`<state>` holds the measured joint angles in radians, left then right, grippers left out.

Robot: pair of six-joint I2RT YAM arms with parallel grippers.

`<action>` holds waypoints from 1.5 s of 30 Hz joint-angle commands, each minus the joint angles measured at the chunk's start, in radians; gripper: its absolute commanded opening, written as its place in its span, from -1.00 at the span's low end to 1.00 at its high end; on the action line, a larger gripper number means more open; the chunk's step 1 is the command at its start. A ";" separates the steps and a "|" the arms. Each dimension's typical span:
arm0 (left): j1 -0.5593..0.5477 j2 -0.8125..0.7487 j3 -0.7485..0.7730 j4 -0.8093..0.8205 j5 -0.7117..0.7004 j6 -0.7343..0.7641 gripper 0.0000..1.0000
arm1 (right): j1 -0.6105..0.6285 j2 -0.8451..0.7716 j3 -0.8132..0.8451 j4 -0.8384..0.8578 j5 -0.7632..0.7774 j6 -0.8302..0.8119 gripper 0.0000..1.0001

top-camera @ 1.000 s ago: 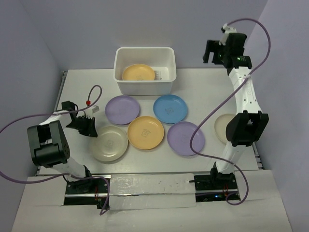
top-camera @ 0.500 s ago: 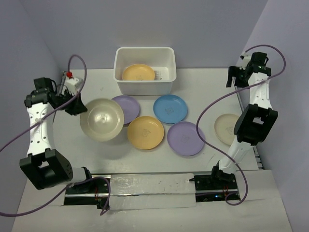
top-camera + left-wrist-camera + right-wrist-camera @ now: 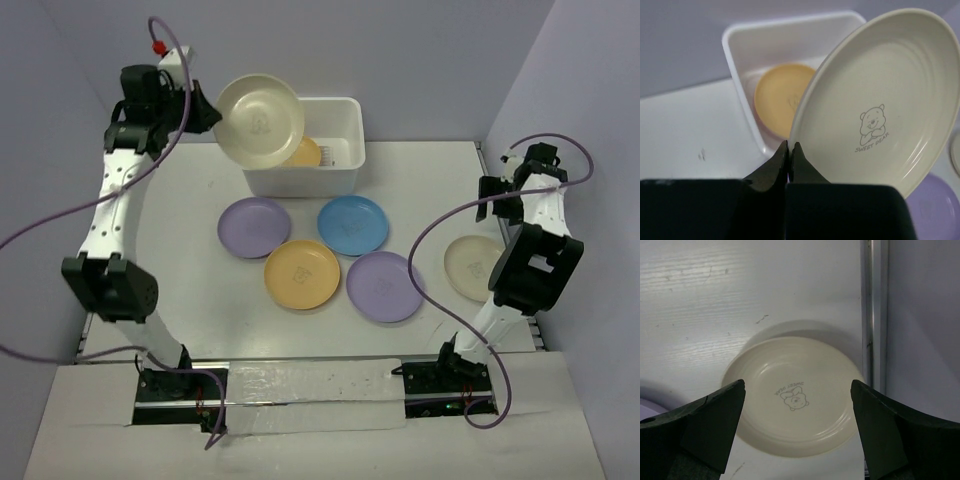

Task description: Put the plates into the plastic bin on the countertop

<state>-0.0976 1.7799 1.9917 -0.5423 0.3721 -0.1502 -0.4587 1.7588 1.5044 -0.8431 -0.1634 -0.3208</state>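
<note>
White matte counter (image 3: 180, 200) spreads between pale lavender walls (image 3: 60, 80). The left arm (image 3: 115, 200) rises along the left wall and the right arm (image 3: 535, 260) stands folded at the right edge.

At the far middle of the counter stands the white plastic bin (image 3: 300, 182), with a yellow-orange plate (image 3: 308, 153) lying flat on its floor.

In front of the bin four plates lie close together. A lilac plate (image 3: 254, 226) and a blue plate (image 3: 352, 224) form the far row. An orange plate (image 3: 302, 273) and a purple plate (image 3: 384, 286) lie nearer the arms. A second cream plate (image 3: 470, 266) lies well apart from them, near the counter's right edge beside a metal rail.

The left jaws are pinched shut on the rim of a cream plate (image 3: 258, 118). It hangs tilted in the air, its hollow face with a small bear print showing, and from above it covers the bin's far left corner.

The right jaws stand spread wide with nothing between them, hanging over the second cream plate, one finger to each side of it in the wrist view.
</note>
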 commanded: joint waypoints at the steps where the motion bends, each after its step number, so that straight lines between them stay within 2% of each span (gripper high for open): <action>1: -0.068 0.235 0.256 0.085 -0.226 -0.142 -1.00 | 0.004 -0.165 -0.044 0.012 -0.027 -0.007 0.85; 5: -0.110 0.398 0.379 0.109 -0.328 -0.135 -1.00 | 0.011 -0.232 -0.093 -0.004 -0.033 -0.052 0.85; 12: -0.163 0.457 0.292 0.253 -0.404 -0.092 -1.00 | 0.025 -0.339 -0.175 -0.043 -0.022 -0.154 0.85; 19: -0.169 0.531 0.328 0.269 -0.464 -0.027 -1.00 | 0.032 -0.408 -0.260 -0.102 0.003 -0.292 0.84; 23: -0.171 0.539 0.310 0.247 -0.457 -0.011 -0.82 | 0.039 -0.436 -0.297 -0.146 -0.002 -0.392 0.80; 27: -0.171 0.533 0.294 0.222 -0.444 -0.018 -0.77 | 0.061 -0.453 -0.344 -0.183 0.002 -0.498 0.78; 29: -0.171 0.535 0.291 0.195 -0.437 -0.023 -0.67 | 0.079 -0.465 -0.371 -0.172 0.005 -0.530 0.78; 30: -0.171 0.535 0.288 0.186 -0.434 -0.024 -0.51 | 0.087 -0.468 -0.378 -0.169 0.008 -0.537 0.78; 32: -0.171 0.536 0.286 0.160 -0.427 -0.030 -0.06 | 0.119 -0.467 -0.398 -0.162 0.016 -0.544 0.78; 33: -0.171 0.536 0.286 0.154 -0.425 -0.033 0.07 | 0.124 -0.466 -0.403 -0.160 0.018 -0.543 0.78; 35: -0.171 0.523 0.283 0.149 -0.413 -0.041 0.57 | 0.167 -0.459 -0.424 -0.145 0.028 -0.523 0.77; 37: -0.171 0.505 0.282 0.154 -0.398 -0.049 0.68 | 0.206 -0.454 -0.440 -0.126 0.034 -0.493 0.77; 39: -0.171 0.470 0.289 0.179 -0.381 -0.062 0.88 | 0.248 -0.445 -0.460 -0.107 0.040 -0.454 0.75; 45: -0.172 0.395 0.339 0.196 -0.356 -0.077 0.99 | 0.324 -0.419 -0.525 -0.021 0.068 -0.388 0.67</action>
<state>-0.2668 2.3114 2.2631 -0.3923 -0.0200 -0.2048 -0.1724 1.3311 1.0198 -0.9469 -0.1318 -0.7651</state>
